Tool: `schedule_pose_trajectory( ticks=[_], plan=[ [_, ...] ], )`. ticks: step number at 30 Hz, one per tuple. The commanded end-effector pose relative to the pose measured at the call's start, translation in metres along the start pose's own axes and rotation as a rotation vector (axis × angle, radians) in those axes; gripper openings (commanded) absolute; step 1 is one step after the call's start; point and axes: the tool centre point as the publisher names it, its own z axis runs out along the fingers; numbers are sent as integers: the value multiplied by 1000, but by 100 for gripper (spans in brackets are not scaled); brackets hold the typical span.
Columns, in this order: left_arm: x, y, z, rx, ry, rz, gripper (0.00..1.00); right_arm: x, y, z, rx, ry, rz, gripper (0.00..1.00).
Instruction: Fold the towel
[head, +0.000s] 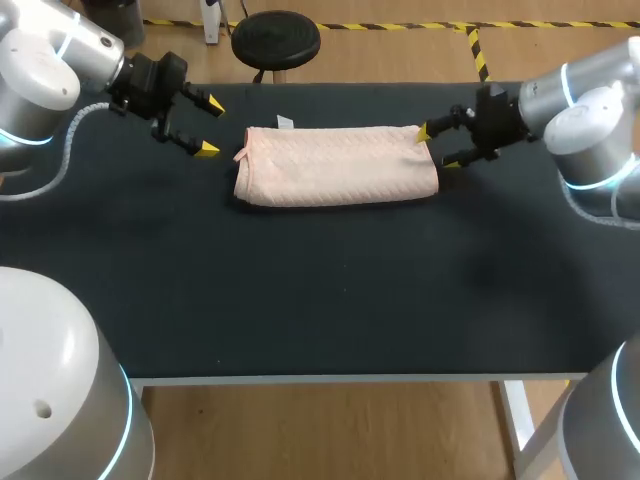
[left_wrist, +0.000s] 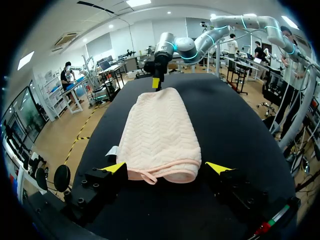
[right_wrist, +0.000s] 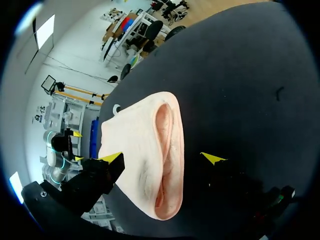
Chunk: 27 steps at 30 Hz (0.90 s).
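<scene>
- Head view: a pale pink cloth towel with a herringbone texture (head: 336, 165) lies on the black table surface (head: 300, 300). It is folded into a long, narrow rectangle and sits at the far middle of the table, long axis running left to right.
- A small white tag (head: 285, 122) protrudes from the towel's far long edge, near its left end.
- The left gripper (head: 211, 127) is positioned just beside the towel's left end. Its fingers are spread apart and do not touch the cloth.
- The right gripper (head: 437, 147) is positioned at the towel's right end. Its fingers are also spread apart, with the end of the towel between them.
- Left wrist view: the rounded, folded end of the towel lies ahead of the gripper, between the two yellow tips. A strip of bare table shows on each side of it. The right gripper is visible at the towel's opposite end.
- Right wrist view: the layered end of the towel lies between the spread fingers.
  - One yellow tip overlaps the towel's edge; contact cannot be confirmed.
  - The other tip stands apart from the cloth, over bare table.
</scene>
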Motion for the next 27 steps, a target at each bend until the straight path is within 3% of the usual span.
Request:
schedule_pose_trajectory(
  ticks=[1,27],
  plan=[
    [1,0,0,1,-4,1,100,0,2,10,4,6,-9,100],
    [1,0,0,1,-4,1,100,9,-12,53,59,25,-36,100]
  ],
)
